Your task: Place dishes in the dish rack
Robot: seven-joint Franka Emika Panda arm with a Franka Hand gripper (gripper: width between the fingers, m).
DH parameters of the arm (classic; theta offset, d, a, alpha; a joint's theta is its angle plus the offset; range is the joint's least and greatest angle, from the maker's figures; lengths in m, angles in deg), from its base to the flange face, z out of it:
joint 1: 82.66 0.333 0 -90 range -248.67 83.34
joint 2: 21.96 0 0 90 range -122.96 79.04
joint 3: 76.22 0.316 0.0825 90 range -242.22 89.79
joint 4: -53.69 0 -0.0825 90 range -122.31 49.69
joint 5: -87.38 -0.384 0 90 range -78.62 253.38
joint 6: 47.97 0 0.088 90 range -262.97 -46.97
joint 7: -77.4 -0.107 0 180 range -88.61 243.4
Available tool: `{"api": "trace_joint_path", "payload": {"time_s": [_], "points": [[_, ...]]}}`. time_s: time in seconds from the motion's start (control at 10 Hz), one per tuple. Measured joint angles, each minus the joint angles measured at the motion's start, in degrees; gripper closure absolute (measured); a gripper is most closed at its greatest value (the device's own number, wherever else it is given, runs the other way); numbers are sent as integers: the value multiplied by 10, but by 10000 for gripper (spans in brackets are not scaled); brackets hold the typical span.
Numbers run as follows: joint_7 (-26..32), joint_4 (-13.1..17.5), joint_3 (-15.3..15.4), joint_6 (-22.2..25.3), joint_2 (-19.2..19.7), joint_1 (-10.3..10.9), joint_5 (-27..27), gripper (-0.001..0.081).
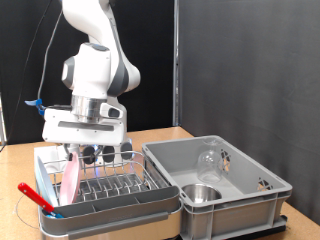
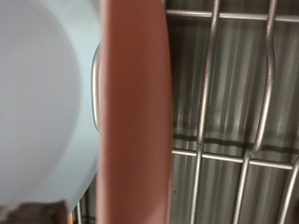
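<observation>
The pink plate [image 1: 69,182] stands on edge among the prongs at the exterior view's left end of the dish rack [image 1: 150,200]. My gripper [image 1: 86,156] hangs right over the plate's top edge. In the wrist view the plate's rim [image 2: 135,112] fills the middle as a broad pink band very close to the camera, with the silver rack wires [image 2: 234,112] behind it. A dark fingertip shows at the bottom left corner there. The clear glass [image 1: 210,160] and the small steel bowl [image 1: 200,192] sit in the grey crate [image 1: 262,190].
A red-handled utensil [image 1: 35,195] lies at the rack's left corner by a blue piece. The deep grey crate stands directly right of the rack. A pale round surface [image 2: 47,93] fills one side of the wrist view. A dark curtain hangs behind.
</observation>
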Motion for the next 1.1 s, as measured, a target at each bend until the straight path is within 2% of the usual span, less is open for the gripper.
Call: {"api": "trace_joint_path", "payload": {"time_s": [0.1, 0.3, 0.4, 0.5, 0.8, 1.1], "points": [[0, 0, 0, 0, 0, 1, -1, 272], [1, 0, 0, 0, 0, 1, -3, 600], [2, 1, -3, 0, 0, 1, -3, 600], [5, 2, -4, 2, -2, 1, -9, 750], [37, 7, -4, 16, -18, 6, -54, 752], [51, 21, 4, 44, -79, 27, -112, 759]]}}
